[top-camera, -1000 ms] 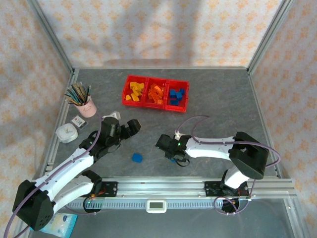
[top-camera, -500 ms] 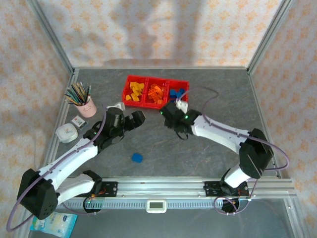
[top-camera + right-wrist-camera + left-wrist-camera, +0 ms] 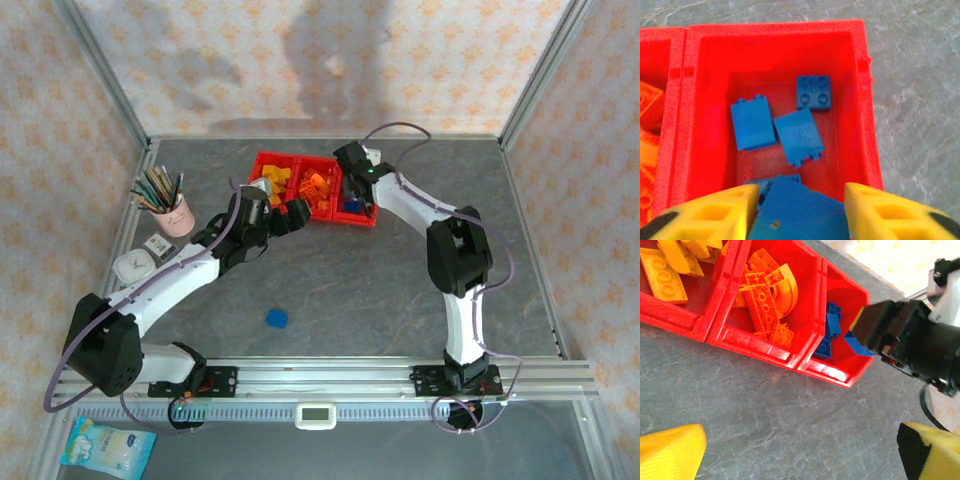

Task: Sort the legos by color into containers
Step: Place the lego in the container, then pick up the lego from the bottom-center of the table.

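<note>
blue lego in right claw, red containers

White arms, black joints, purple cables, yellow black-tipped fingers.

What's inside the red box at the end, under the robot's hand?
Blue legos: three lie plainly on the floor of the bin and a fourth peeks out. The blue brick between the fingers of the right gripper covers the near end, so anything beneath is hidden.
</note>
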Robot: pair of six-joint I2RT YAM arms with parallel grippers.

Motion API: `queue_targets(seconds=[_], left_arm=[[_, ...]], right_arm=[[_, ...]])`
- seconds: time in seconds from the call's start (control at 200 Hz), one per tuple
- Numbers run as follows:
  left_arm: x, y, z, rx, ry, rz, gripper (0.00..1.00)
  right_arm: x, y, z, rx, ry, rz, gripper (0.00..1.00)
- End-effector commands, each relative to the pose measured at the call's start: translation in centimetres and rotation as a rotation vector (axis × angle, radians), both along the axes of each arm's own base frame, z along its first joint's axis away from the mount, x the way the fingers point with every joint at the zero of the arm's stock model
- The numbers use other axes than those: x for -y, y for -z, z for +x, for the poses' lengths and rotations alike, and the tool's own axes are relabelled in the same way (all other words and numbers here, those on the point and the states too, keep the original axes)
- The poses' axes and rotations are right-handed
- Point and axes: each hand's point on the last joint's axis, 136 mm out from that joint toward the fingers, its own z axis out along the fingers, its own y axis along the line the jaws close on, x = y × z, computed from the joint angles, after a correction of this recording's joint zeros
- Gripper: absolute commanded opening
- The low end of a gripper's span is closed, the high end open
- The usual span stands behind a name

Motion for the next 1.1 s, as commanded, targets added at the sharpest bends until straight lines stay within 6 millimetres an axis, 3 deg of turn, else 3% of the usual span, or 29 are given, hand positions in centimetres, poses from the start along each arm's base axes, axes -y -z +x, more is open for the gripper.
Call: queue_targets(seconds=[0.0, 0.115, 0.25, 0.4, 0.626, 0.911, 1.096], left_arm=[[0.9, -1.6, 0.7, 0.049, 0.038, 0.006, 0.99], [0.7, -2.1, 0.9, 0.062, 0.029, 0.003, 0.99], [0.3, -2.8, 0.6, 0.082, 0.015, -0.001, 0.99], [-0.7, -3.4, -0.1, 0.090, -0.002, 0.018, 0.99], [-3.4, -2.9, -2.4, 0.079, -0.056, 0.048, 0.99], [-7.0, -0.7, -6.7, -0.001, -0.127, 0.098, 0.99], [-8.9, 0.6, -9.4, -0.056, -0.171, 0.118, 0.99]], right_arm=[[0.3, -1.2, 1.2, 0.024, -0.022, -0.083, 0.55], [0.5, -1.9, 1.5, 0.030, -0.015, -0.093, 0.63], [-0.1, -4.1, 1.1, 0.066, -0.036, -0.034, 0.65], [-1.9, -6.5, -1.1, 0.076, -0.106, 0.063, 0.65], [-5.9, -7.7, -7.4, 0.077, -0.231, 0.105, 0.70], [-12.1, -4.9, -17.1, 0.000, -0.423, 0.136, 0.76], [-16.2, -2.0, -23.2, -0.052, -0.564, 0.164, 0.81]])
